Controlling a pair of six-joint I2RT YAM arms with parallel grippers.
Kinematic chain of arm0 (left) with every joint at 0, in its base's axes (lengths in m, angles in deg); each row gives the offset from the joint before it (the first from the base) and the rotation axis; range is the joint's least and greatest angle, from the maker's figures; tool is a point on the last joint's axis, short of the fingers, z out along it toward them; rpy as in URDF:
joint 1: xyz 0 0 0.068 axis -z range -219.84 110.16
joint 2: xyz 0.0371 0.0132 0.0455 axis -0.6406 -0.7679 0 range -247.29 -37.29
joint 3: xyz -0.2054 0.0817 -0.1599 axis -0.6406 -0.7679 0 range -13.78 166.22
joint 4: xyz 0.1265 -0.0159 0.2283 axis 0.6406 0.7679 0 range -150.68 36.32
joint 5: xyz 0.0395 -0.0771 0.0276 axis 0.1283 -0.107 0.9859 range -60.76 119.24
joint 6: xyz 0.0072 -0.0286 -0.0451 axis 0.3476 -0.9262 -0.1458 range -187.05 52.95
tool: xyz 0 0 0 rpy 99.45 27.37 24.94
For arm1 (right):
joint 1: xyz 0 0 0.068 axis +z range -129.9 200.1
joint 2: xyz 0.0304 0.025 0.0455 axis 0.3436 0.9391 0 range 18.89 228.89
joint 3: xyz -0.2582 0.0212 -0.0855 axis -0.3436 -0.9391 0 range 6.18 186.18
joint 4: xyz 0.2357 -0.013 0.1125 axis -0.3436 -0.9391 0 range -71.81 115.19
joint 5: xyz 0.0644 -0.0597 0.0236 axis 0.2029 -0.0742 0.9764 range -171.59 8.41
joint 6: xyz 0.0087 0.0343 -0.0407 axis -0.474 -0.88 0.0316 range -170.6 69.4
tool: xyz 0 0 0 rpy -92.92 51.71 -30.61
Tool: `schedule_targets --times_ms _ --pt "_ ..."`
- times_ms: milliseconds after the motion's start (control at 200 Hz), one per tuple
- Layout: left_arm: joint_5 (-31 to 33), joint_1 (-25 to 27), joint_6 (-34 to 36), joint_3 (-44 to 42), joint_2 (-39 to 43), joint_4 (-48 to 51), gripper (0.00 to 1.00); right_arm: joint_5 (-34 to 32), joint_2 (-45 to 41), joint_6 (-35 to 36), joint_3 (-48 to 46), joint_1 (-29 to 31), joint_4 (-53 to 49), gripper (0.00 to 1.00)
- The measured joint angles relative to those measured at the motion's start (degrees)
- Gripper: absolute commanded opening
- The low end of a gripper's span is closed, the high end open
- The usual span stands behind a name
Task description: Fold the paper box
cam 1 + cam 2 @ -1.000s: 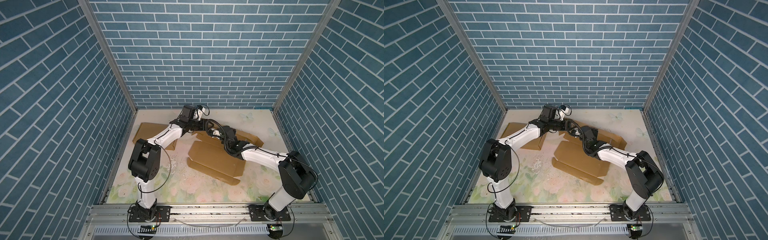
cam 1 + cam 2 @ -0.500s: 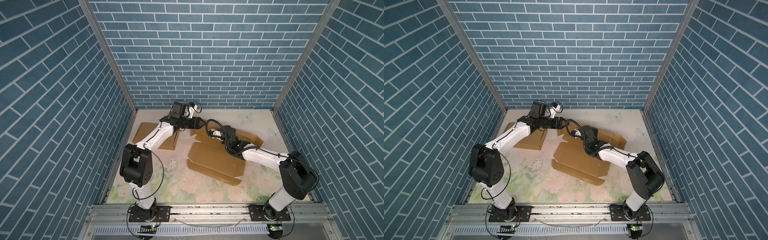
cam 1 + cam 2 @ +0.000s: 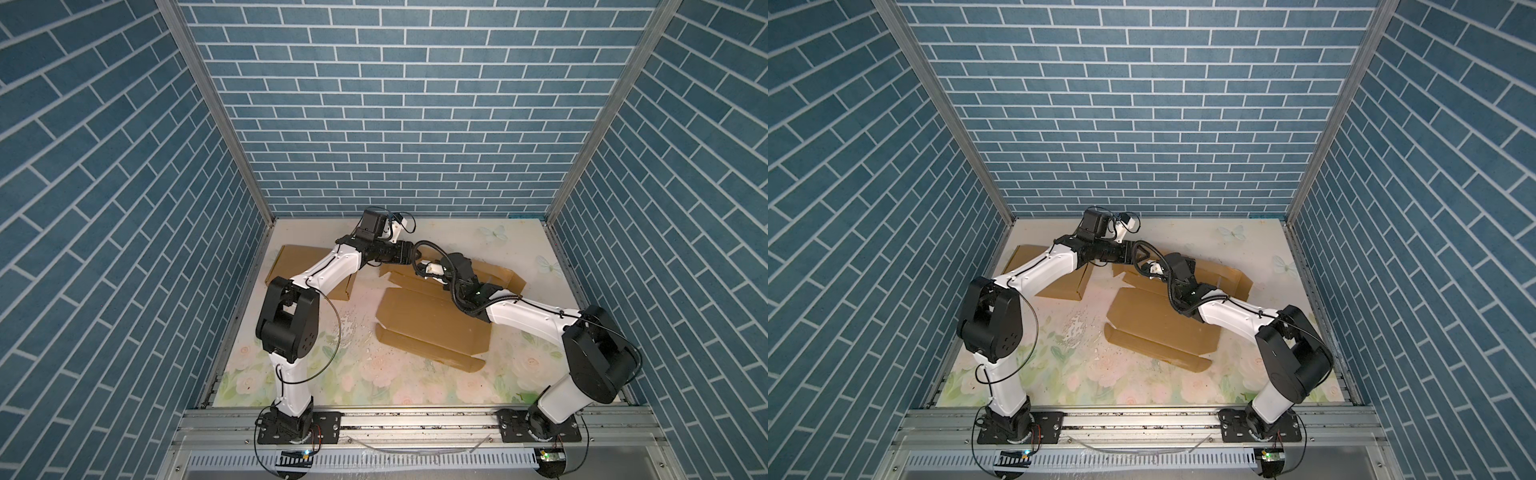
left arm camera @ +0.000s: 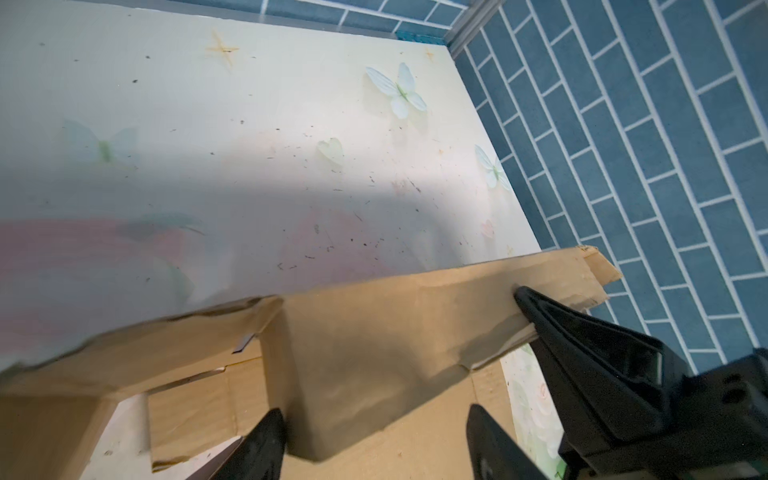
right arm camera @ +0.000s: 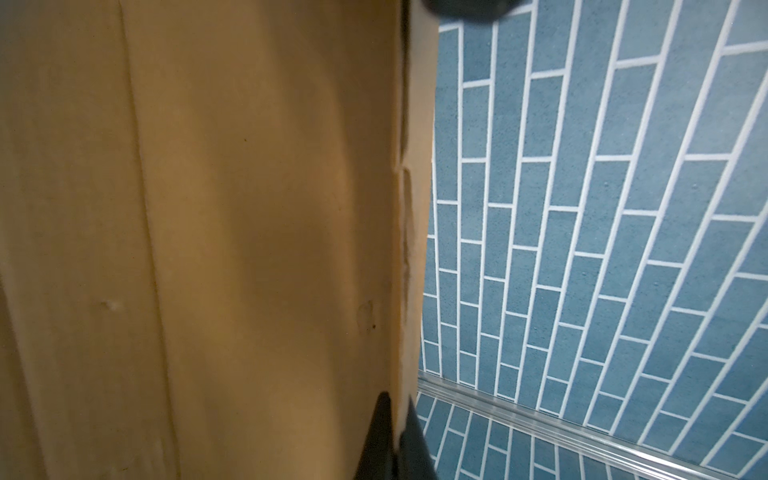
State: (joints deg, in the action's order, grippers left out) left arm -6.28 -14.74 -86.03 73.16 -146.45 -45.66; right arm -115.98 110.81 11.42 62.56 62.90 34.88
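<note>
The brown cardboard box [image 3: 432, 320] lies on the table [image 3: 316, 374]. Your right fingers [image 5: 380, 436] pinch its raised flap [image 4: 374, 332]. Your left fingers [image 4: 262, 444] stand apart, astride it.

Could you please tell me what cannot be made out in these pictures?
- Left wrist view: the left pincer is cut off by the frame edge; whether it touches the paper box flap is unclear.
- Right wrist view: the box, close and blurred, fills most of the frame; only the tips of the right pincer show.
- Both top views: the left arm covers part of the second cardboard piece.
</note>
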Motion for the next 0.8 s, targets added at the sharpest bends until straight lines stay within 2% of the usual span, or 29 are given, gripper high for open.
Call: schedule_targets --times_ms 255,340,545,650,800 --pt "-1.11 -1.03 0.70 -2.78 3.28 -0.72 0.61 0.42 0.00 0.02 0.00 0.00 0.07 0.00" --pt "-1.75 -4.52 2.47 -4.87 6.86 -0.44 0.61 1.11 -0.68 1.07 -0.72 -0.07 0.44 0.00" --pt "-0.55 -17.77 5.31 -9.05 15.06 -3.85 0.63 5.22 -4.57 3.19 -4.70 -0.07 2.21 0.00" --pt "0.83 -18.91 6.71 -9.29 13.33 -5.55 0.63 6.71 -5.64 4.28 -6.05 -0.09 3.32 0.00" --pt "1.36 -17.73 7.96 -9.29 6.08 -6.84 0.66 7.67 -6.14 4.57 -6.95 -0.13 4.48 0.00"
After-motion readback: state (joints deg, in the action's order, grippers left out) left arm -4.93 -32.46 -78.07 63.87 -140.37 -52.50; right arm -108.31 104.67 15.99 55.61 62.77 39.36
